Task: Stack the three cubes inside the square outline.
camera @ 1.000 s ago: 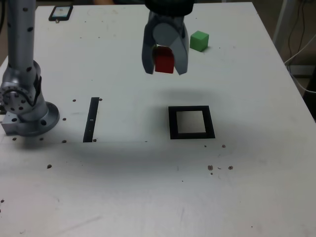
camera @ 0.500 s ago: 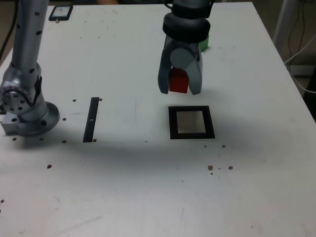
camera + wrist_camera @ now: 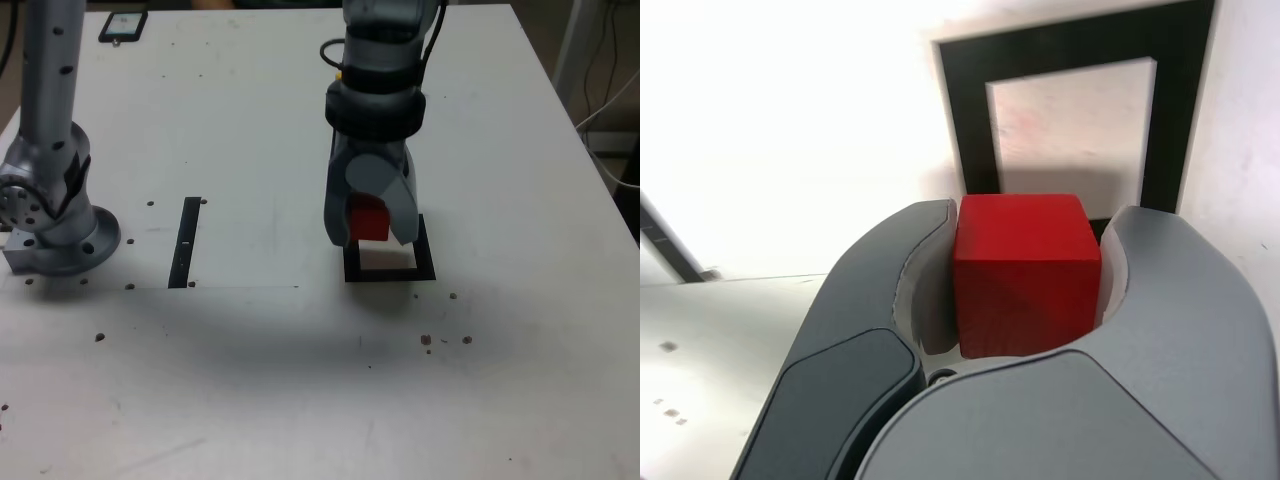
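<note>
Just above the square outline (image 3: 425,250), we have the red cube (image 3: 368,219) pinched between the fingertips of the gripper (image 3: 1024,270), held out over the frame presumably so it can be lowered inside as the stack's base, and we can read no brand, label or writing anywhere.

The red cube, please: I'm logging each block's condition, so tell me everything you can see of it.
The red cube is a small, plain block, matte, with straight edges and no marks that I can make out. The wrist view shows two faces, one brighter. The gripper holds it between its two fingers, above the table by the square outline. Its underside is hidden; its material can't be told.
</note>
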Available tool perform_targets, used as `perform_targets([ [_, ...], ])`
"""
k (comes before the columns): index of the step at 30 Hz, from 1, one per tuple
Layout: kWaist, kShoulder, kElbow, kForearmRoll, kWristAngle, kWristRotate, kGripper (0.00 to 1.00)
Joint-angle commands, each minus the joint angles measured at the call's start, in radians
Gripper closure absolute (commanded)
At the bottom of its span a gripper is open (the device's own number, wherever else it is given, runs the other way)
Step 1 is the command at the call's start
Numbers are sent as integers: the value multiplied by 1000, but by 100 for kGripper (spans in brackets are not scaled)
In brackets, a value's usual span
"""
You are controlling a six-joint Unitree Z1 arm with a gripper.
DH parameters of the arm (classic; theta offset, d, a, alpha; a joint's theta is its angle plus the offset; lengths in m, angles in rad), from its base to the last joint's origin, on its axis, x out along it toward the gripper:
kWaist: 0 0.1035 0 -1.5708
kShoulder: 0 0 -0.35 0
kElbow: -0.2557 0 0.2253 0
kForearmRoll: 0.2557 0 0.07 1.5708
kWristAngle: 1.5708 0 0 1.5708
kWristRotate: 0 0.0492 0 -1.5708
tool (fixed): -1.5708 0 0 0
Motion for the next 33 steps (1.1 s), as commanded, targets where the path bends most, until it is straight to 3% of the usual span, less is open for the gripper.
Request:
perform_targets([
  [1, -3, -1, 21, -34, -2, -1, 61],
  [8, -3, 20, 52, -109, 16, -1, 61],
  [20, 7, 63, 30, -89, 55, 8, 48],
  [33, 9, 62, 11, -62, 54, 8, 10],
])
